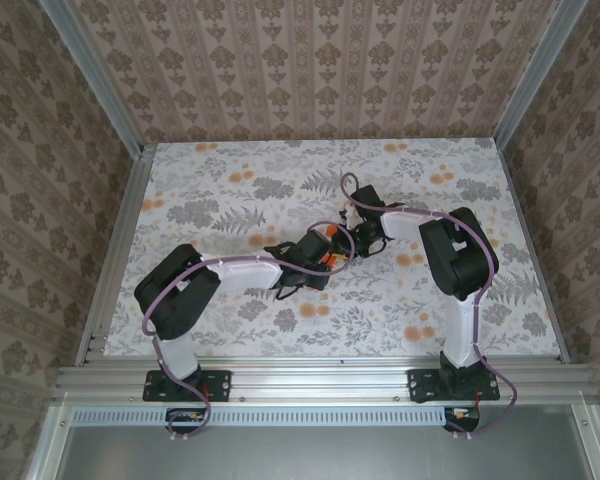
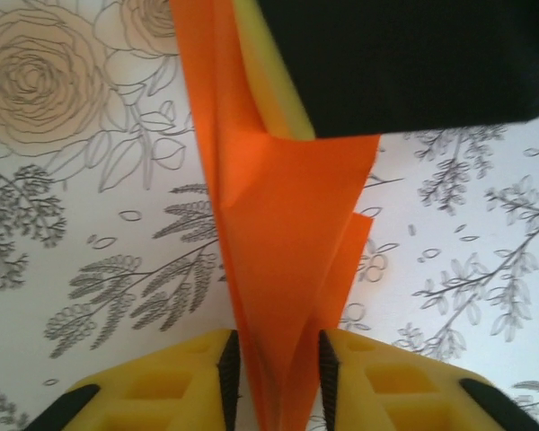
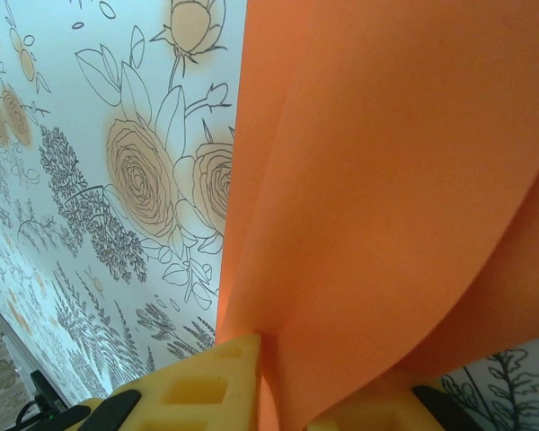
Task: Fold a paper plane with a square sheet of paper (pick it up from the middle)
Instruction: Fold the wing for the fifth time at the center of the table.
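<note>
Orange paper plane (image 2: pixel 287 269), creased lengthwise into layered pointed flaps

Bench (image 1: pixel 230 210) is covered in a white floral print: grey leaves, with pale-orange flower blotches (image 1: pixel 416 332) scattered toward the far and near edges. Aluminium rails (image 1: pixel 320 376) are fitted along the left, right and near edges. Damask-patterned wall panels (image 1: pixel 320 70) are set around three sides.

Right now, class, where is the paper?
From the top view, the paper is near the middle of the table, pinched between the left claw on its left and the right claw on its right.
</note>
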